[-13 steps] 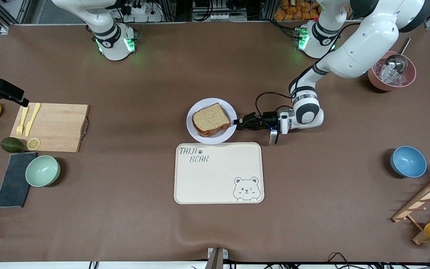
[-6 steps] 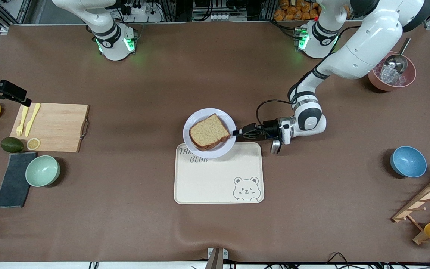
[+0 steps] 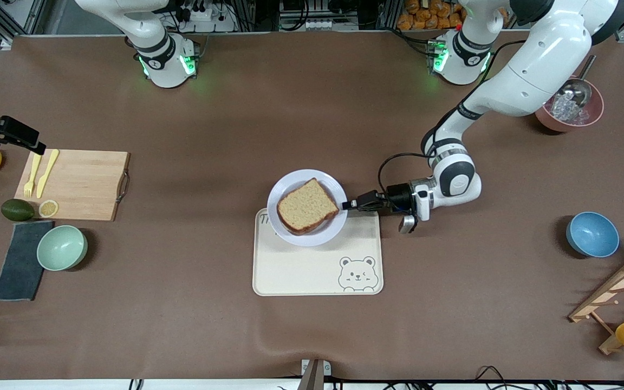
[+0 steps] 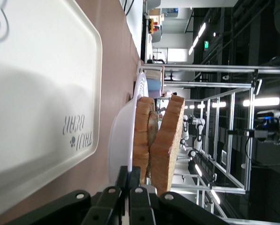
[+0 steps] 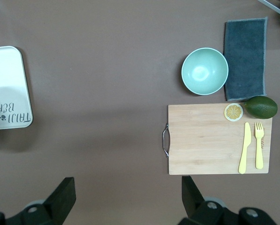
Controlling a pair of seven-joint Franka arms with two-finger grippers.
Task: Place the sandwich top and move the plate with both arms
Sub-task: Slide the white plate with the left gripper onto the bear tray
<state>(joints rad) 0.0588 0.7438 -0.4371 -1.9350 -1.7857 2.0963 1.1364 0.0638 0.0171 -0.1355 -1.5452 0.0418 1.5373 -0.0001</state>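
Observation:
The pale plate hangs over the end of the cream bear tray farther from the front camera and covers part of its lettering. The tan sandwich top lies on the stacked sandwich on the plate. My left gripper is shut on the plate's rim at the side toward the left arm's end. In the left wrist view its fingers pinch the plate edge, with the sandwich top just past them and the tray below. My right gripper stands open, high over bare table beside the cutting board.
A wooden cutting board with a yellow fork, knife and lemon slice lies toward the right arm's end, beside a green bowl and a grey cloth. A blue bowl, a pink ice bowl and a wooden rack stand toward the left arm's end.
My left gripper has carried the plate and sandwich toward the front camera, from the table beside the tray to over the tray's lettered end. The right arm has barely moved.

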